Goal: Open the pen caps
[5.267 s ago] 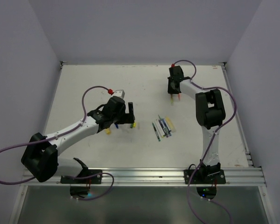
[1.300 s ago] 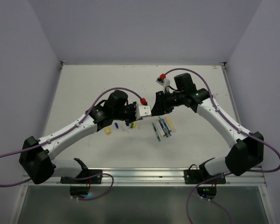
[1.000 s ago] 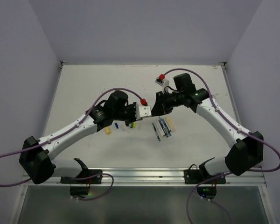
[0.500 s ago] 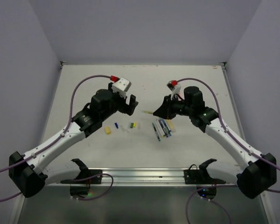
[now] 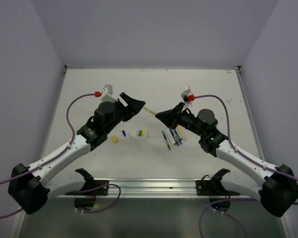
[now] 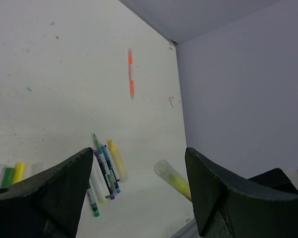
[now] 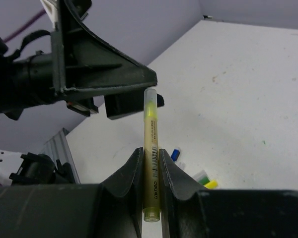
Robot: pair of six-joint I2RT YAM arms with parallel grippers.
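My right gripper (image 5: pixel 164 117) (image 7: pixel 150 151) is shut on a yellow highlighter (image 7: pixel 151 130) (image 5: pixel 150 110), held above the table with its clear-capped end (image 6: pixel 165 169) pointing at my left gripper. My left gripper (image 5: pixel 134 105) (image 6: pixel 138 154) is open and empty, its fingers (image 6: pixel 59 191) on either side of that capped end without touching it. Loose caps lie on the table below: yellow (image 5: pixel 114 139), blue (image 5: pixel 123 133) (image 7: pixel 175 154) and green with yellow (image 5: pixel 140 133) (image 7: pixel 206 181).
A bundle of several pens (image 5: pixel 173 135) (image 6: pixel 103 168) lies on the white table right of centre. An orange-red pen (image 6: pixel 131 73) lies alone farther back. Grey walls enclose the table, and a metal rail (image 5: pixel 154 187) runs along the near edge.
The left gripper has swung to face right and lifted. The right gripper has carried the highlighter up and left, so its capped end now sits between the left fingers.
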